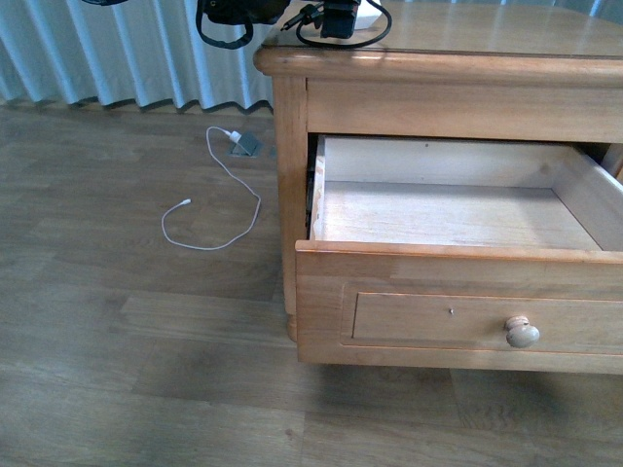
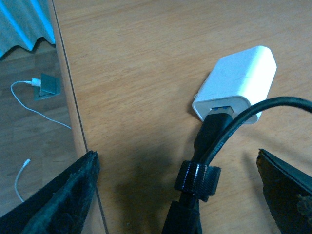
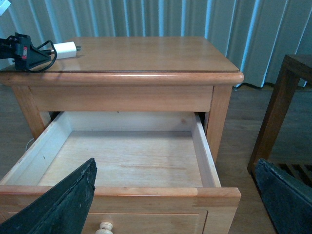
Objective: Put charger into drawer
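On the floor at far left lies a white cable (image 1: pixel 209 209), which has no part in the job. Right of it stands the cabinet (image 1: pixel 487 44). On its top, near the left front corner, sits the charger (image 2: pixel 239 83), with its black lead (image 2: pixel 219 131) plugged in and looped beside it.

The left gripper (image 2: pixel 176 156) hangs over that lead with its fingers (image 2: pixel 63 200) wide apart, one on each side of the plug and touching nothing that I can see. The charger is therefore not yet grasped.

Below the top, the drawer (image 1: pixel 458 263) is pulled well out and its pale inside is bare, so the opening step looks done. Its knob (image 1: pixel 522 332) is free.

The right gripper (image 3: pixel 175 165) hovers in front of and above the open drawer, fingers (image 3: pixel 63 204) spread and holding nothing. A dark side table (image 3: pixel 282 97) stands farther right.

By my reckoning the task is near its middle. What remains is closing on the charger, lifting it, carrying it over the front edge and releasing it inside.

No brand, label or writing can be read on the charger or on anything else.
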Tool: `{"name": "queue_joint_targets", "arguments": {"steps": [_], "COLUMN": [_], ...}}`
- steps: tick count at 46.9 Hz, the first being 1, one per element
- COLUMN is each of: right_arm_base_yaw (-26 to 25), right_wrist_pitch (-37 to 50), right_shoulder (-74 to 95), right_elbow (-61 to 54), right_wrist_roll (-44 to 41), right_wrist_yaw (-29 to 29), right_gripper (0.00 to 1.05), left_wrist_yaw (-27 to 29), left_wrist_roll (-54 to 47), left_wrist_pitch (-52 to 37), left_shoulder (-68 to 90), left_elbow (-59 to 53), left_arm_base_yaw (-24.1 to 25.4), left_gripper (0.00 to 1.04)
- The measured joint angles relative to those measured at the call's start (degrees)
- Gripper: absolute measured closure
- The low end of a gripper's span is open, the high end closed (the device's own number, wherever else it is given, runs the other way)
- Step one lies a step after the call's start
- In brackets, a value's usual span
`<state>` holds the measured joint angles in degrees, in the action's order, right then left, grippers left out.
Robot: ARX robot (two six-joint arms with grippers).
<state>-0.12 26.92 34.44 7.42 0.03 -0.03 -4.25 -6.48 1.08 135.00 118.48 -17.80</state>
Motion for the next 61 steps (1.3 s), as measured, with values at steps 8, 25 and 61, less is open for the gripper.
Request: {"name": "queue_joint_targets", "arguments": {"steps": [8,25,61], "right_arm_base_yaw": [0.0,0.0,0.0], "right_wrist_pitch": [0.0,0.0,0.0], "right_shoulder": [0.0,0.0,0.0], "right_elbow": [0.0,0.0,0.0], "right_wrist_roll": [0.0,0.0,0.0], "right_wrist_yaw": [0.0,0.0,0.0], "right_gripper": [0.08,0.08,0.08], "left_wrist_yaw": [1.2,2.4,-6.9], "left_wrist_roll": [-2.5,-3.4,4.0], "left_wrist_pitch": [0.5,0.0,-19.7], "left_shoulder": [0.1,0.2,-29.4], "left_elbow": [0.0,0.2,-31.6], "left_arm_base_yaw": [-0.3,-0.5,-2.8], "left_gripper": [0.39,0.93,0.99]}}
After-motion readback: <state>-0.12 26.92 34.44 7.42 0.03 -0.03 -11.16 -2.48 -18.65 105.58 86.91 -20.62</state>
